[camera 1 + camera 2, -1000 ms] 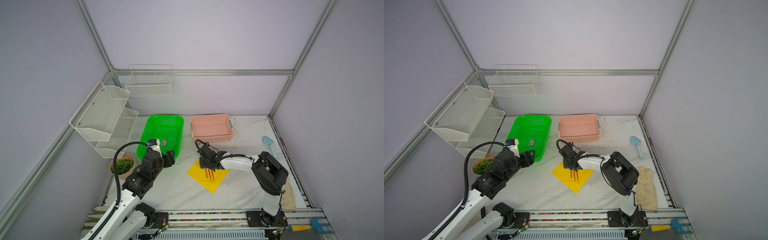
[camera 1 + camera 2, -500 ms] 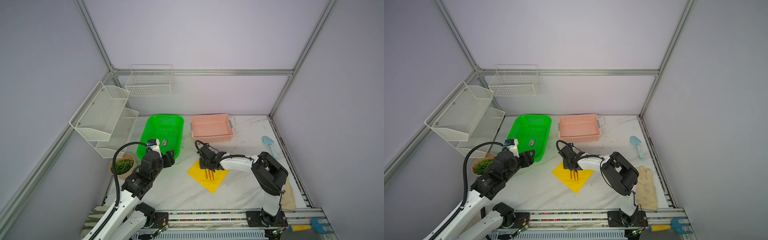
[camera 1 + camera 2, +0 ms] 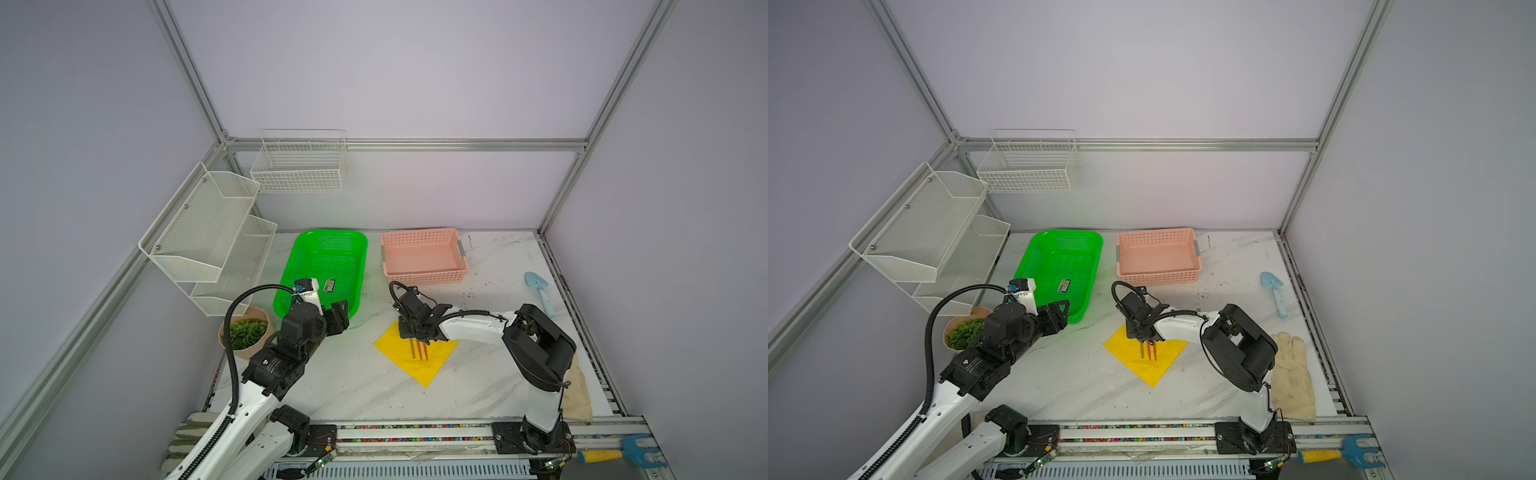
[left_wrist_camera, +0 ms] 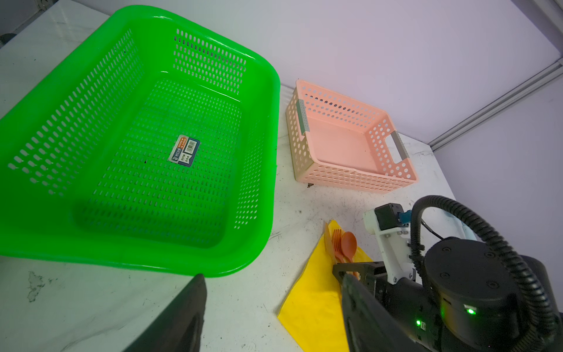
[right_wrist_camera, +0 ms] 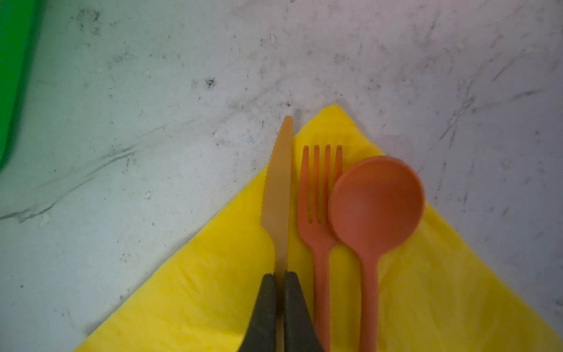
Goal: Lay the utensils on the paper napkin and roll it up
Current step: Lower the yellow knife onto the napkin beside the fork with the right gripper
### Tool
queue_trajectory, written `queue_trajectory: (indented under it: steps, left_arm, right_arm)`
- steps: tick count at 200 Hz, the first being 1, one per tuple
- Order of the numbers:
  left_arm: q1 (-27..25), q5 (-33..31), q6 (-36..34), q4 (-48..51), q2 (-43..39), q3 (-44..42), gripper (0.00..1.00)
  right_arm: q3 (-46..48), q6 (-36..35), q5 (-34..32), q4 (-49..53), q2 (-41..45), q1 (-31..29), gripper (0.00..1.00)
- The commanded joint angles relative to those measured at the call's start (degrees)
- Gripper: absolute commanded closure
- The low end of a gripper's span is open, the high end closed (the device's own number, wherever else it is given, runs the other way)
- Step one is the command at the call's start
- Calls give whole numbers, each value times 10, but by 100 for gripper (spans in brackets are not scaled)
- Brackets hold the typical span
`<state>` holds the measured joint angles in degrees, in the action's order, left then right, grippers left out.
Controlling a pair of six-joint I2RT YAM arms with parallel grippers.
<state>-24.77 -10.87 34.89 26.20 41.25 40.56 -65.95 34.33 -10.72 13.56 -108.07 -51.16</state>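
The yellow paper napkin [image 3: 419, 365] [image 3: 1152, 368] lies as a diamond at the table's middle. An orange fork [image 5: 320, 195] and an orange spoon [image 5: 376, 198] rest side by side on its far corner. My right gripper [image 5: 280, 275] [image 3: 409, 332] is shut on the handle of a paler orange knife [image 5: 278, 189] just beside the fork. The knife's tip reaches past the napkin's edge. In both top views only the utensils' handles [image 3: 1149, 350] show below the gripper. My left gripper [image 3: 340, 313] [image 4: 271, 275] hovers open and empty by the green basket's near corner.
A green basket [image 3: 332, 231] and a pink basket [image 3: 424, 277] stand behind the napkin. A potted plant [image 3: 245, 332] and white wire shelves [image 3: 208, 232] are at the left. At the right lie a light-blue trowel [image 3: 538, 291], a beige glove [image 3: 1291, 374] and a blue rake [image 3: 1350, 453].
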Motion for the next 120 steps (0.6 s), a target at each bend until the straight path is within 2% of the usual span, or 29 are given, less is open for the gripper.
queue_trajectory:
  steps: [1, 120]
  left_arm:
    - [0, -5, -2, -9, -7, -14, 30]
    - [0, -5, -1, -7, -10, -14, 30]
  right_arm:
    - [9, 13, -13, 14, 11, -6, 94]
    - [14, 14, -18, 23, 25, -11, 94]
